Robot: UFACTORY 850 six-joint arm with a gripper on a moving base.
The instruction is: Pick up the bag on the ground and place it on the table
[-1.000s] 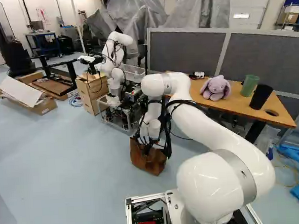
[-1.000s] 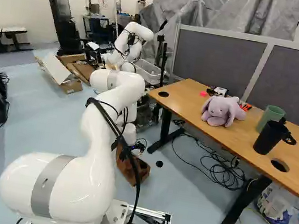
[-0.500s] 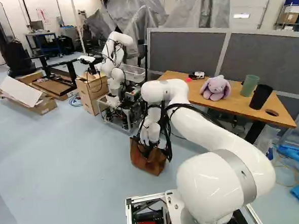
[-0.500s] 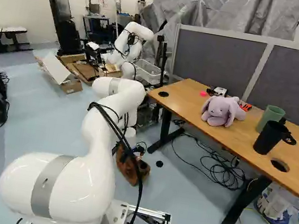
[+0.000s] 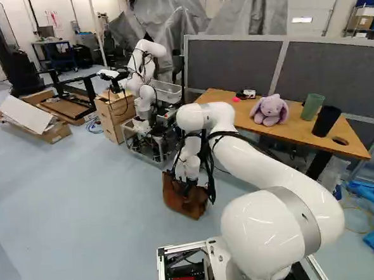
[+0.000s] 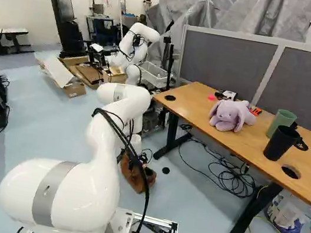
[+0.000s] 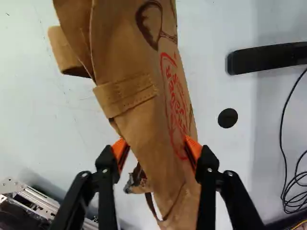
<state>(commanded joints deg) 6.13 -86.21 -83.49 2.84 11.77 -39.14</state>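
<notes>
Your jaws stand open astride the brown bag (image 7: pixel 148 103) on the floor (image 5: pixel 83 203) | centre both pads (image 7: pixel 193 146) about its body, then close firmly | lift straight, clearing the worktop (image 6: pixel 189 101) before you cross

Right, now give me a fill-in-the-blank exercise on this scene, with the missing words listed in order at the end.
The bag rests on the floor, ____ than the top of the table.
In the wrist view, part of the bag shows ____ the two fingers of the gripper.
The pads on those fingers are ____.
On the table, the mug beside the green cup is ____.

Missing words: lower; between; orange; black.
</notes>
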